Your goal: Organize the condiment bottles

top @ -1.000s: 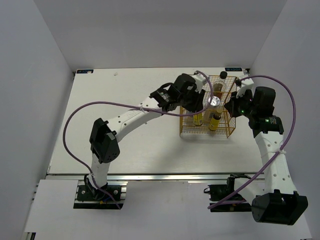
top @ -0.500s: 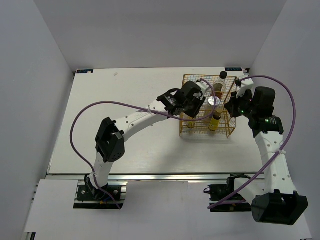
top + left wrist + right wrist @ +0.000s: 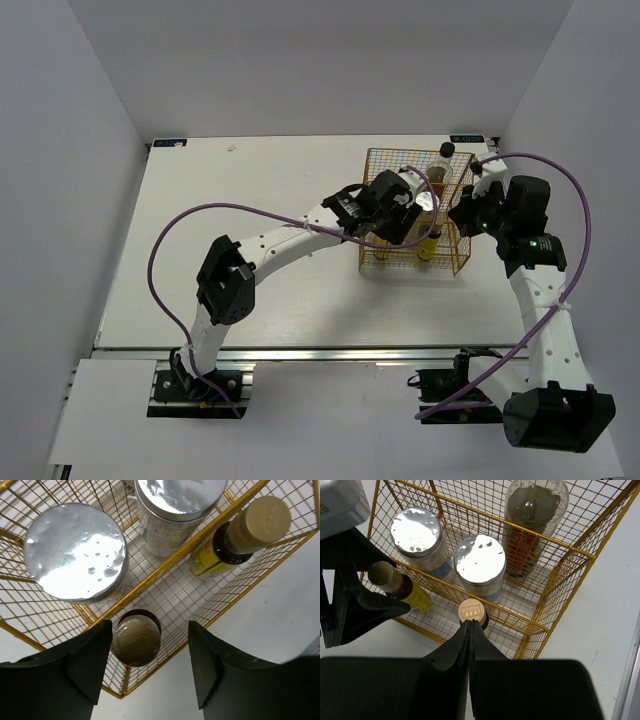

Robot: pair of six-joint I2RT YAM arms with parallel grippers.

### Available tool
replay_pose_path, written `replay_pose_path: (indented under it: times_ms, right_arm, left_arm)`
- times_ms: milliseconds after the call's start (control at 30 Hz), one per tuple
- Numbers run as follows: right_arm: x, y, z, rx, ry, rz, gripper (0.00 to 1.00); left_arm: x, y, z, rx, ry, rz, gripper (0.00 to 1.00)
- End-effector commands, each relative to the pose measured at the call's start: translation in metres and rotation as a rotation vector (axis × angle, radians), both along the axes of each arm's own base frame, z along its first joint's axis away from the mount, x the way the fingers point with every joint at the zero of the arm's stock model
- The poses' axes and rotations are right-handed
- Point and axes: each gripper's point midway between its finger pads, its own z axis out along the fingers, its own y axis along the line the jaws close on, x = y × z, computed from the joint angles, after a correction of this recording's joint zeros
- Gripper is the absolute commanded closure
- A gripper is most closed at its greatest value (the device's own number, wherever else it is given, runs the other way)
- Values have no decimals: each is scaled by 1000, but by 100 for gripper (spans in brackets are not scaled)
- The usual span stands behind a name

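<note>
Left pincer (image 3: 150, 630) spread astride a small brown bottle (image 3: 136, 640); right pincer (image 3: 471, 624) pressed together. Yellow wire basket (image 3: 165, 567) holds five condiment bottles (image 3: 480, 560), dark-sauce bottle (image 3: 532, 525) at 1 o'clock.

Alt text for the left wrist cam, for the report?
The open left pincer straddles a small brown bottle with a tan cap, standing in a yellow wire basket, with a gap on the right side only. Further in stand two silver-lidded jars and another small yellow-labelled bottle.

Five bottles (image 3: 479, 560) stand in the basket (image 3: 385, 262) on the table's (image 3: 250, 180) right.
</note>
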Motion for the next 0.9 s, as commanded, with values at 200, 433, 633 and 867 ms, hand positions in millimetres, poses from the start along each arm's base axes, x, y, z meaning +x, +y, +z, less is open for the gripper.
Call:
replay_pose_path:
  times_ms: [200,433,633,867]
  right_arm:
    - [0,1,10,3,-50,5,100]
    - [-5,2,17,-14,-70,29,94]
    - [-15,10,28,-4,-95,79,27]
    - [-12,-5,32,79,64,-113,11]
  left_arm:
    - [1,3,56,-100,-71,31,19]
    - [-7,19,131,-228,-149,59,18]
    - [-19,65,200,-363,-247,157,2]
    - [-15,159,180,-482,-134,348,2]
